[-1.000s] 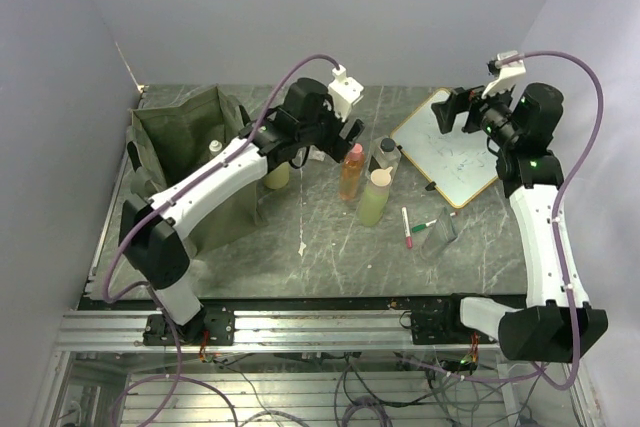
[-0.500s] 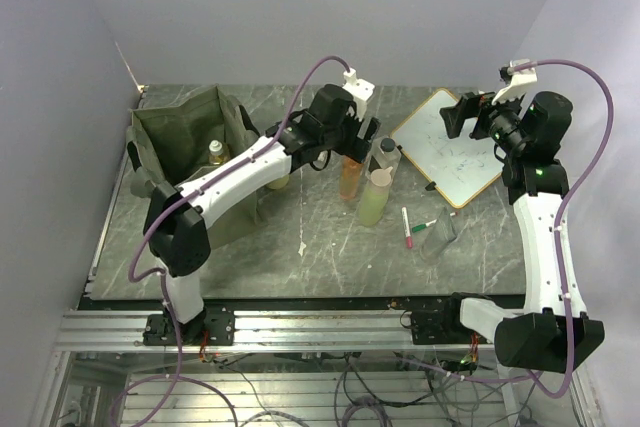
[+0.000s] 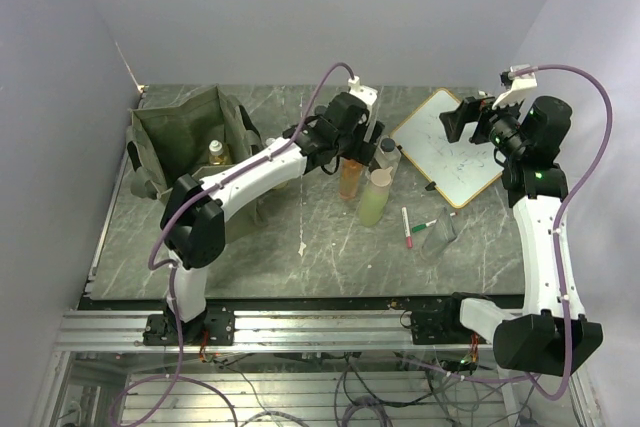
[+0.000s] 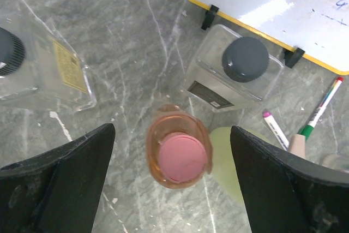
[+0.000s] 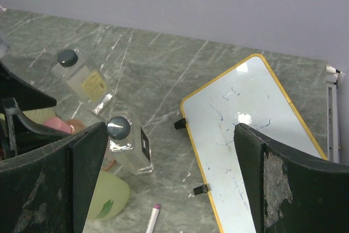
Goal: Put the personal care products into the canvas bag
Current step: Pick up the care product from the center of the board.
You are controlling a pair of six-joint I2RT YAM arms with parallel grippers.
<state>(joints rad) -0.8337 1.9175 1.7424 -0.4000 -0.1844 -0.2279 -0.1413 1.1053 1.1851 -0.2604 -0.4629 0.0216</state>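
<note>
Grey marble table (image 3: 300,257): left gripper (image 3: 362,142) has lowered toward orange bottle (image 4: 177,154), fingers spread, nothing gripped; right gripper (image 3: 458,119) likewise spread, idle, so next pick looks imminent

Left arm (image 3: 250,169) is stretching far toward centre, left gripper (image 4: 172,143) slanted, jaws wide; right arm (image 3: 540,232) is standing raised, right gripper (image 5: 170,137) gaping.
</note>
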